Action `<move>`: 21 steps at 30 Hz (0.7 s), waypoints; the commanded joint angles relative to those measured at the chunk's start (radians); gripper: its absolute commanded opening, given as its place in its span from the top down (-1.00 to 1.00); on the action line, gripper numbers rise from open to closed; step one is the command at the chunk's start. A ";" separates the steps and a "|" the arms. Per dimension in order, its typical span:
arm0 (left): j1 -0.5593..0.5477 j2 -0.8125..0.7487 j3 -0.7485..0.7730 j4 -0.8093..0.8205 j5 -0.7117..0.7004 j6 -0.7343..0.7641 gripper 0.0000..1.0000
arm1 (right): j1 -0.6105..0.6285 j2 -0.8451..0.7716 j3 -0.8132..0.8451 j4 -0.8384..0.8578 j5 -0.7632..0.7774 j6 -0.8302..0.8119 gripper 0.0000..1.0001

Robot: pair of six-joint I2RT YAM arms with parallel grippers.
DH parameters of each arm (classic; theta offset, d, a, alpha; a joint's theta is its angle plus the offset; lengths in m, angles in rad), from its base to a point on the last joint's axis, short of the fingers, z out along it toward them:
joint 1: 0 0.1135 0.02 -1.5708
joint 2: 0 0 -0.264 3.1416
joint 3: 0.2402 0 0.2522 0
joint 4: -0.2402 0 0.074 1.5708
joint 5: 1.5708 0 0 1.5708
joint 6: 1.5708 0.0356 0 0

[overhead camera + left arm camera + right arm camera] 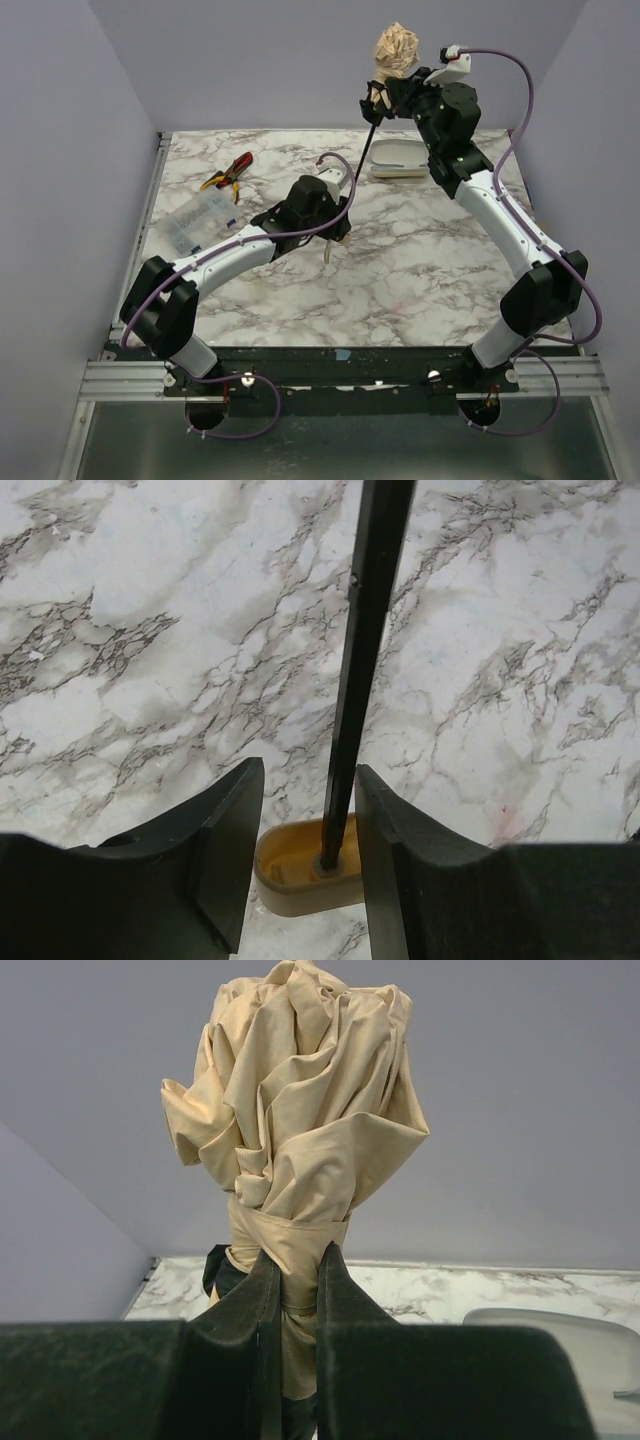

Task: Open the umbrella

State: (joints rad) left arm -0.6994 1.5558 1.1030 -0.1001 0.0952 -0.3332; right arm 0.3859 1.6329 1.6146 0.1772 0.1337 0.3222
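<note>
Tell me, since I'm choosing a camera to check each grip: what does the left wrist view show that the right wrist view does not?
Only the left wrist view shows the black shaft running into the handle knob, which sits between the fingers of the left gripper. Only the right wrist view shows the bunched beige canopy, a strap wrapped round it, the right gripper pinching its neck, plus a white object. Both show the marble table and a gripper at the umbrella.
</note>
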 commanded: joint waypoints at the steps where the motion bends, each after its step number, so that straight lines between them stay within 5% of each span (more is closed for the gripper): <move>1: -0.047 0.023 -0.031 -0.132 0.030 0.029 0.15 | -0.034 -0.002 0.096 0.250 0.087 -0.023 0.99; 11: -0.049 0.029 -0.027 -0.133 0.025 0.043 0.10 | -0.065 0.029 0.169 0.245 0.017 0.000 0.99; 18: -0.032 -0.039 0.154 -0.098 0.043 0.137 -0.49 | -0.064 -0.046 -0.038 0.157 -0.332 0.161 0.99; 21: -0.021 -0.095 0.241 -0.093 0.099 0.205 -0.91 | -0.062 -0.086 -0.137 0.150 -0.444 0.178 0.99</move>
State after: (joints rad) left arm -0.7284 1.5558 1.1950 -0.1799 0.1032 -0.2447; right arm 0.3298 1.6272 1.5616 0.2302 -0.1097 0.4252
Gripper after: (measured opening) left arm 0.807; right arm 0.110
